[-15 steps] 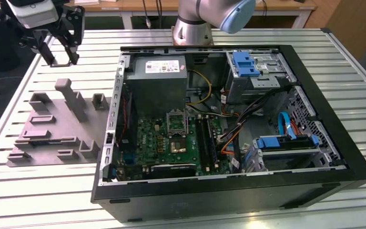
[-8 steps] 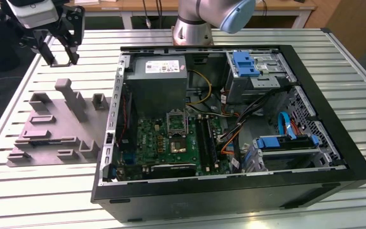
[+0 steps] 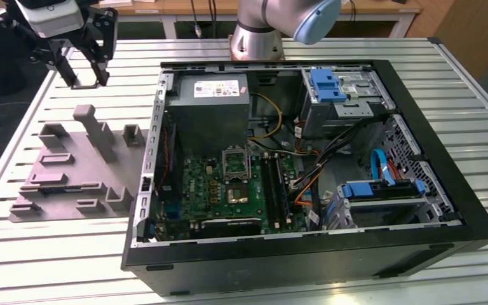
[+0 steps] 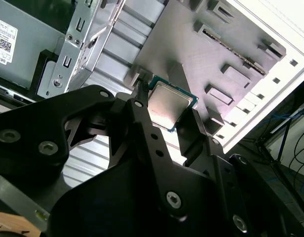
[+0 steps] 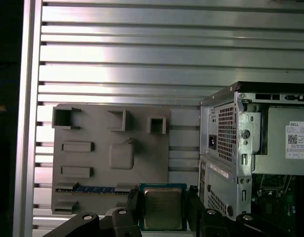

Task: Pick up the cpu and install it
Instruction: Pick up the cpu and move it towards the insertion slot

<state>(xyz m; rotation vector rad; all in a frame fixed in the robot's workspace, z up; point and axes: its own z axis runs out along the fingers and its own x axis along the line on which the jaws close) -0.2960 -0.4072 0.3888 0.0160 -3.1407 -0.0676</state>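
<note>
Right now, at the exterior view's left, the gripper (image 3: pixel 83 75) hangs above the slatted table (image 3: pixel 49 254), near one end of the grey fixture tray (image 3: pixel 66 171). Its jaws are drawn in narrow on the cpu (image 5: pixel 162 206). In both wrist views the chip is pinched by two opposite edges between the black fingers (image 5: pixel 133 210), its silvery top towards the cameras and a thin greenish rim showing. In the second wrist view the cpu (image 4: pixel 170 101) is held apart from the tray, which lies on the table beyond it. Further towards the exterior view's right stands the open computer case (image 3: pixel 473 216). Inside are the grey power supply (image 3: pixel 210 101) and the metal-framed socket (image 3: pixel 236 160) on the green motherboard (image 3: pixel 218 190) — all well apart from the gripper.
</note>
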